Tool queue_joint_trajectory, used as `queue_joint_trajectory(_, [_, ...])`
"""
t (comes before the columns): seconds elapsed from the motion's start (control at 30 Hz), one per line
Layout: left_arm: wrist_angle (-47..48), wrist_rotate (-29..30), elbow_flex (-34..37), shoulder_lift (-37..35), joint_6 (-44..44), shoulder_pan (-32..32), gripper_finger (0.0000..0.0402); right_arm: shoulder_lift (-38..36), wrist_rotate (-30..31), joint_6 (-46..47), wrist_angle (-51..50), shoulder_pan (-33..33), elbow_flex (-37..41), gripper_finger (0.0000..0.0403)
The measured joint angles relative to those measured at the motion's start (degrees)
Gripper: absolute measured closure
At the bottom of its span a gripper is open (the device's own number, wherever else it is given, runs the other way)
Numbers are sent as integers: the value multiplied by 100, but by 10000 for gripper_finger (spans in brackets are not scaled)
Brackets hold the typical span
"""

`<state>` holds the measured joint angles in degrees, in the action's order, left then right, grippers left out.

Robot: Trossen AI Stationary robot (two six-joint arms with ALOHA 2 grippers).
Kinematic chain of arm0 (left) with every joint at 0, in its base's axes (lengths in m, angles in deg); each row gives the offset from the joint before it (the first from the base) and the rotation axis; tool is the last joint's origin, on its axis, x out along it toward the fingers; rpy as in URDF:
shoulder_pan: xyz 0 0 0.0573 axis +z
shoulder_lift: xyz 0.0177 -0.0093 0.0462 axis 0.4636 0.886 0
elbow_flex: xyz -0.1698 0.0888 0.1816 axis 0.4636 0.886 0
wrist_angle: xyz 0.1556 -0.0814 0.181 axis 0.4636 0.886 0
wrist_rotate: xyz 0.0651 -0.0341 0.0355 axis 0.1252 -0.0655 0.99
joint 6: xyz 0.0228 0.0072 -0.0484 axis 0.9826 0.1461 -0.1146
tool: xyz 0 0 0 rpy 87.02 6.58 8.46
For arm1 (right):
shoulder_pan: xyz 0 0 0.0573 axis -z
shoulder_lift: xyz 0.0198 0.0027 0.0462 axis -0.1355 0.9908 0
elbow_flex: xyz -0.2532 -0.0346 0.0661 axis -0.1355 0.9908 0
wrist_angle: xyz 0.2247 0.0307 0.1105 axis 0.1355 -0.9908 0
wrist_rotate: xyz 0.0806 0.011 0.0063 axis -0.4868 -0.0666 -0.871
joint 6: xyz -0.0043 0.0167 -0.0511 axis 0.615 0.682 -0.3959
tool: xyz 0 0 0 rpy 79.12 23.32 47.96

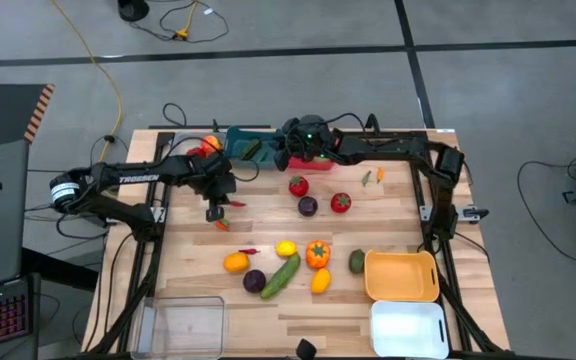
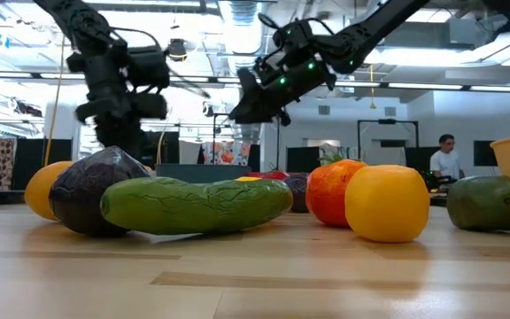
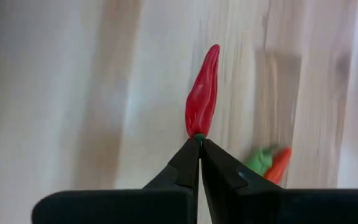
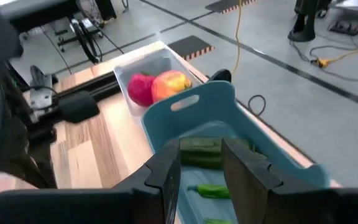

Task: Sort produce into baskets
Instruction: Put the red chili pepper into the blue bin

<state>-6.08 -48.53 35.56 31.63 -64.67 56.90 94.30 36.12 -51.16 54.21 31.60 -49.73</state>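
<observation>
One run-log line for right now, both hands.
left hand: shut on red chili stem, above table | right hand: over teal basket, holding nothing

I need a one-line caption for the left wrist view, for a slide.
Left end effector shut on the green stem of a red chili pepper, held above the wooden table.

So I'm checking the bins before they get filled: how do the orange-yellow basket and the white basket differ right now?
The orange-yellow basket is a saturated orange-yellow, while the white basket is pale. The orange-yellow one sits farther in on the table; the white one lies just beyond it, at the table's edge. The green fruit lies right beside the orange-yellow basket, whereas no produce lies near the white one. Both are shallow, rounded rectangles with nothing in them.
</observation>
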Motion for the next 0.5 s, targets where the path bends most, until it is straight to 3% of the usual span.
queue_joint_trajectory(0.17, [-77,217,-527,0,152,0,401,-366,2,-326,-397,-21,0,259])
queue_joint_trajectory(0.3, [-125,802,-866,0,145,2,401,-684,2,-358,-980,-80,0,259])
queue_joint_trajectory(0.5, [-977,1489,-983,0,255,34,401,-1101,2,-367,-1868,-169,0,259])
